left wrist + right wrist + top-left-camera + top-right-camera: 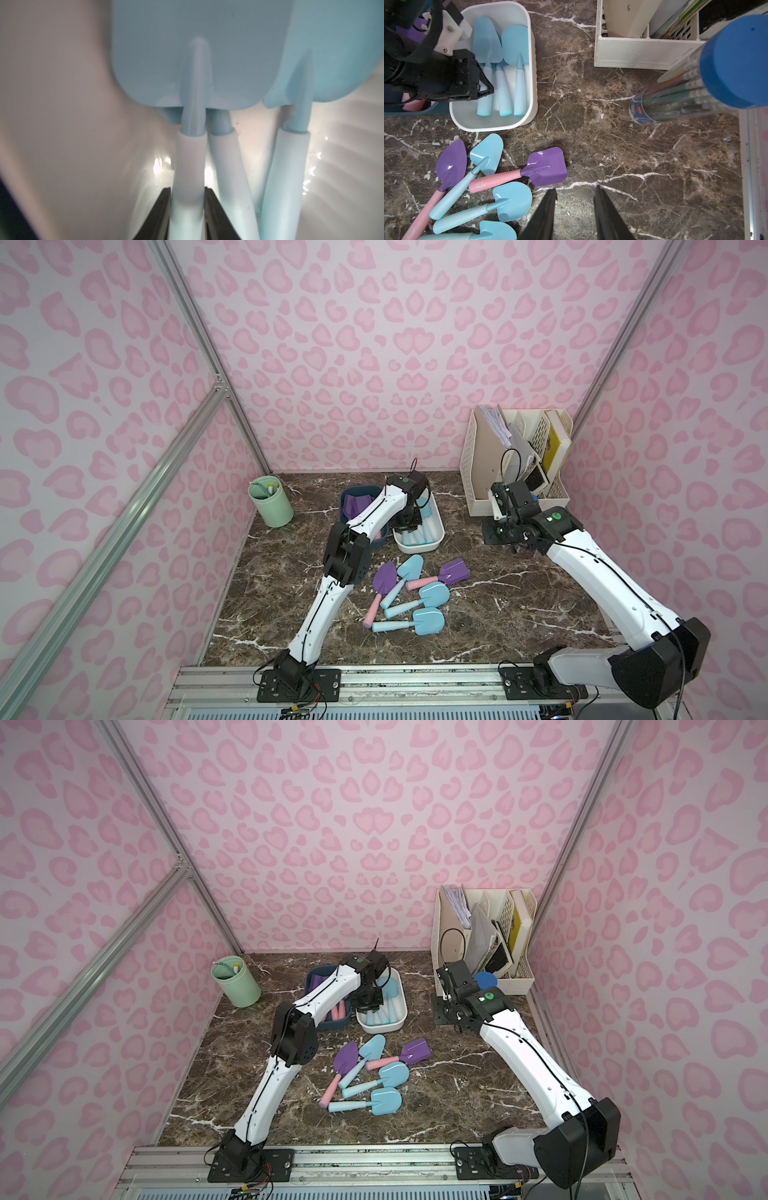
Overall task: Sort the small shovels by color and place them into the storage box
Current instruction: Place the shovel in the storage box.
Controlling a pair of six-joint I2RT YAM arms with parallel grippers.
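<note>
In a top view the left gripper [409,526] sits down in the white plastic tray [417,549], since blues go there and purple-and-pink ones go in the dark blue plastic bin [361,488] beside it. 5 small shovels [434,595] lie loose on the brown marble table [519,614]. Left wrist: jaws flank a light blue shovel handle [188,166] – pinching or released, can't tell. Right wrist: the right gripper [575,188] hangs narrowly parted, empty, near the square purple shovel [546,166] – likely its next pick.

The light blue shovels [515,43] and purple, pink-handled shovels [546,166] contrast with the white box [533,83] and brown, white-veined table [612,135].
</note>
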